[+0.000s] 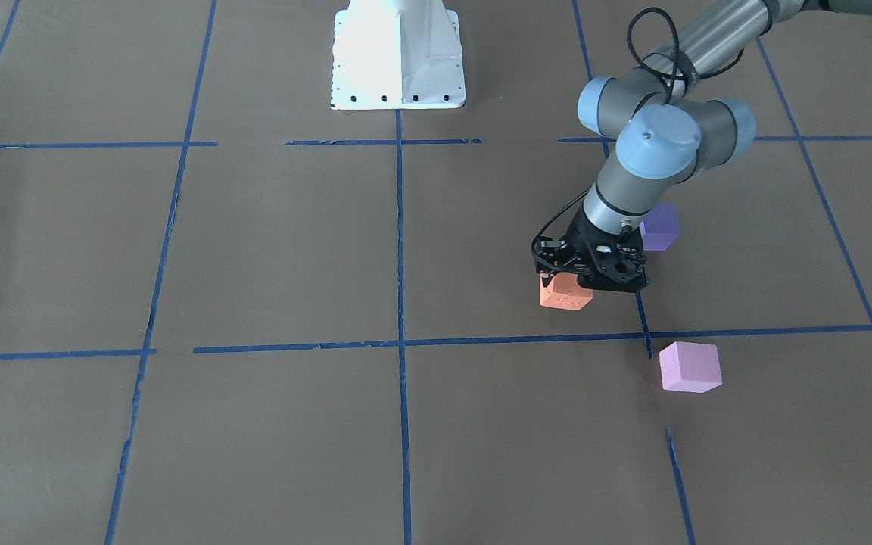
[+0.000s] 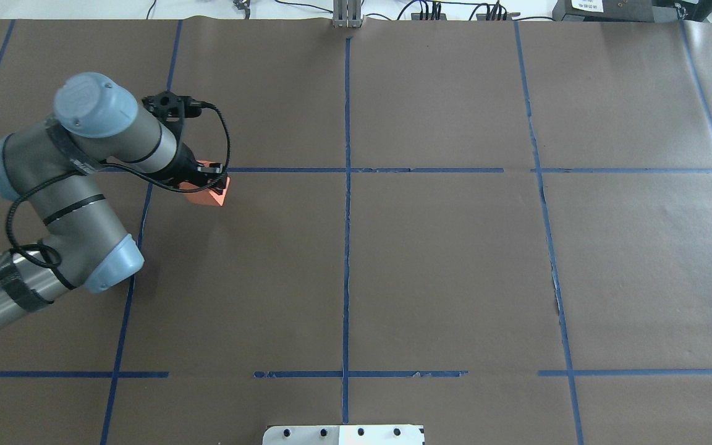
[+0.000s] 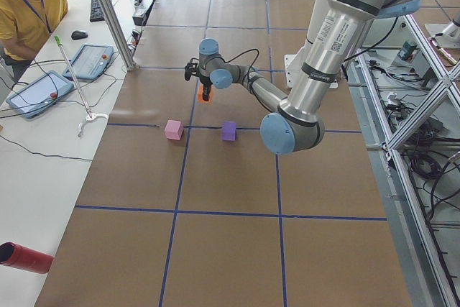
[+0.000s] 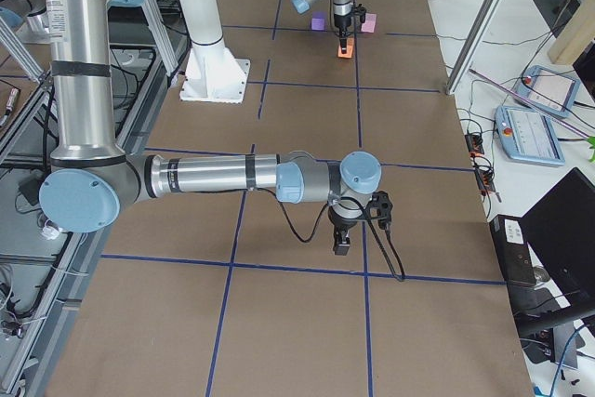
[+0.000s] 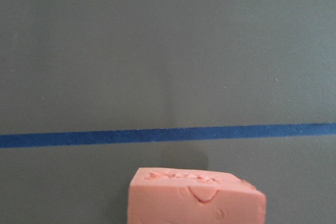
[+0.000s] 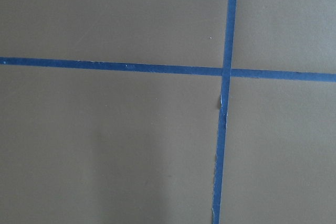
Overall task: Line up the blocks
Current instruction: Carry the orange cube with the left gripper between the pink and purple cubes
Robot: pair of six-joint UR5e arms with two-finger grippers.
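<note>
- On the brown paper-covered table (image 1: 254,250), at the robot's left side, the left gripper (image 1: 583,278) is lowered right over the dented orange foam cube (image 1: 563,297). Its fingers clamp the cube.
- Just behind that wrist, nearer the robot, sits the dark violet foam cube (image 1: 661,227). The pale pink foam cube (image 1: 689,367) lies apart from both, across a blue tape line (image 1: 746,331).
- Well away, the right gripper (image 4: 342,246) hangs low over the paper, seen only from the side; its opening cannot be told.
</note>
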